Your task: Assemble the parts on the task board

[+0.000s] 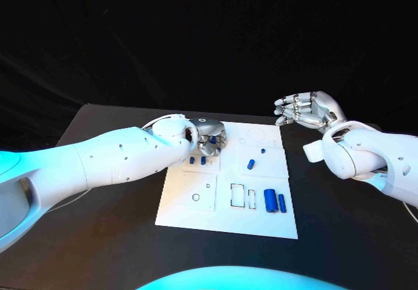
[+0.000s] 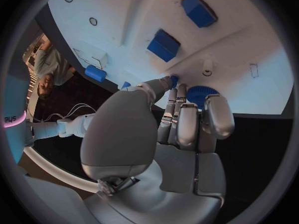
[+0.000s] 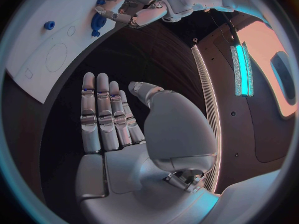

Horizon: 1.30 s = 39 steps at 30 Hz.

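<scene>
Your left robot hand (image 1: 207, 136) curls over a blue part (image 2: 201, 93) at the task board's (image 1: 261, 220) far-left corner, apparently pinching it; seat it squarely. Right robot hand (image 1: 307, 109) hovers open, empty.

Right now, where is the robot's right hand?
In the head view the right hand hangs above the bare black table, just off the far right corner of the white task board, holding nothing, across from the left hand.
</scene>
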Tool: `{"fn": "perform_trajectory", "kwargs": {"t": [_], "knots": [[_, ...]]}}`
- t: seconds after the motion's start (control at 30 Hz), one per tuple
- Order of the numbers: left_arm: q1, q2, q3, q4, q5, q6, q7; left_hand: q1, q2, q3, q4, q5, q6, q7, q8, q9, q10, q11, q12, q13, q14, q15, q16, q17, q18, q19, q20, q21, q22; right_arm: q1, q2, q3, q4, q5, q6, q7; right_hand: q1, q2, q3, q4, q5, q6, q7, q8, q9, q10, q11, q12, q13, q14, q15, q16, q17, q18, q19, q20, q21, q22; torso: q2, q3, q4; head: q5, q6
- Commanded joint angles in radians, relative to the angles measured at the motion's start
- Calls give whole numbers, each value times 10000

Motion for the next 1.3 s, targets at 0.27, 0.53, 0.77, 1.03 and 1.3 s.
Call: {"fn": "perform_trajectory", "kwargs": {"t": [0.27, 0.53, 0.77, 1.03, 1.3], "knots": [[-52, 93, -45, -84, -578, 787, -344, 22, 97, 119, -83, -17, 122, -11, 47, -22, 62, -50, 135, 53, 7, -53, 59, 24, -61, 27, -65, 77, 38, -5, -5, 2, 35, -87, 83, 58, -77, 22, -7, 58, 43, -27, 40, -58, -1, 46, 58, -41, -10, -69, 16, -50, 16, 114, -30, 8, -67, -13, 6, -4, 7, -25, -36], [-54, 101, -47, -72, -730, 964, -412, 71, 122, 221, -184, -20, 188, -8, 59, -35, 169, -71, 275, 115, 16, -55, 81, 39, -71, 43, -69, 111, 80, -5, -10, 2, 42, -87, 80, 58, -85, 31, -5, 68, 45, -23, 38, -56, 0, 52, 57, -44, -10, -65, 16, -51, 18, 115, -28, 10, -68, -17, -1, -7, 0, -34, -73], [-54, 97, -50, -57, -786, 1041, -435, 78, 159, 339, -267, -23, 212, 36, 45, -61, 414, -89, 399, 177, 32, -60, 112, 74, -80, 58, -68, 149, 128, -5, -11, 2, 54, -89, 76, 61, -85, 31, -5, 68, 45, -23, 38, -56, 0, 52, 57, -44, -10, -65, 16, -51, 18, 115, -28, 10, -68, -17, -5, -3, 18, -33, -95], [-54, 86, -54, -47, -795, 748, -312, 68, 301, 494, -419, -32, 699, 42, 269, 14, 960, -177, 497, 283, 77, -136, 183, 160, -118, 152, -121, 302, 319, -5, -14, 2, 73, -93, 64, 72, -85, 31, -5, 68, 45, -23, 38, -56, 0, 52, 57, -44, -10, -65, 16, -51, 18, 115, -28, 10, -68, -17, -4, -5, 6, -2, -92], [-56, 78, -55, -17, -667, 179, -78, -66, 315, 467, -427, -57, 894, -7, 353, 57, 1145, -227, 464, 323, 90, -179, 204, 170, -129, 182, -157, 351, 376, -5, -17, 2, 87, -94, 48, 83, -93, 41, -2, 78, 47, -17, 35, -54, 3, 62, 54, -50, -10, -60, 14, -53, 22, 118, -24, 11, -70, -25, -2, -1, 5, 11, -78]]}}
